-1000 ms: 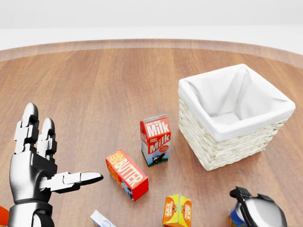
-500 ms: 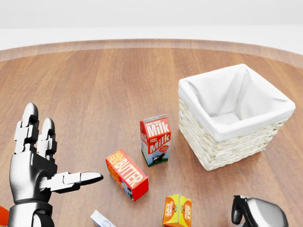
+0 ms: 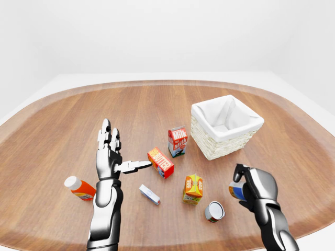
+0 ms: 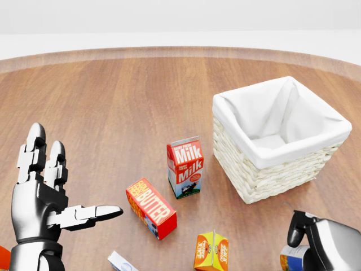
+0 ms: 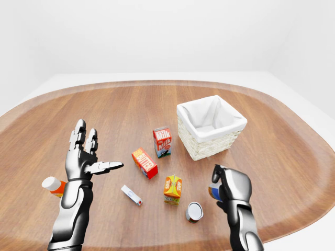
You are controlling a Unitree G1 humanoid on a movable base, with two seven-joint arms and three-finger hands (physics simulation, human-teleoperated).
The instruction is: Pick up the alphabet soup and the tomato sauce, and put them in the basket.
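Since the earlier frame, right hand (image 3: 255,185) has shifted right, fingers gripping an upright can (image 3: 236,191); left hand (image 3: 111,155) stays open. Bare table (image 3: 272,149) separates it from basket (image 3: 226,127).

can label (image 3: 236,190) mostly hidden by right hand (image 3: 256,184); orange bottle (image 4: 3,257) cut by head view's edge

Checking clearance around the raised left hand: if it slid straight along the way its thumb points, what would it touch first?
Probably the butter box: the left hand's thumb points right at it. Depth is unclear, so the hand might pass above it.
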